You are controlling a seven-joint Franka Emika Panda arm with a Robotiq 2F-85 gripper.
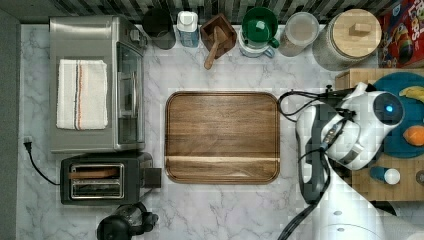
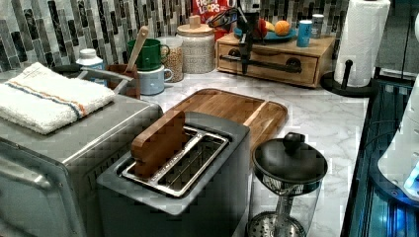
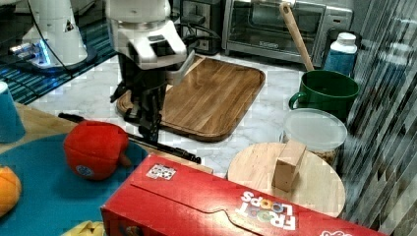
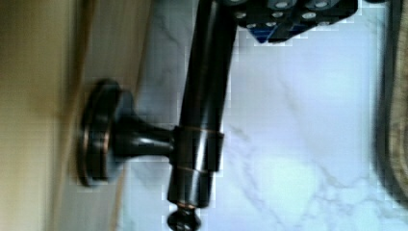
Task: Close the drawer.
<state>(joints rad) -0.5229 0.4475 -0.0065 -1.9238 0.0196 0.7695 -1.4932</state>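
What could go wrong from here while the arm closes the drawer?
1. The gripper is at one end of the black bar handle, so an off-centre push may skew the drawer.
2. The arm's cable hangs loose near the handle and could snag.

Top view straight down on counter, left and right views low from opposite ends, both showing cutting board point(image 2: 232, 111).

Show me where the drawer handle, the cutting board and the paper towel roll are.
drawer handle point(image 2: 269, 63), left view, middle of the black bar.
cutting board point(image 1: 222, 135), top view, centre of its surface.
paper towel roll point(image 2: 360, 39), left view, side of the roll.
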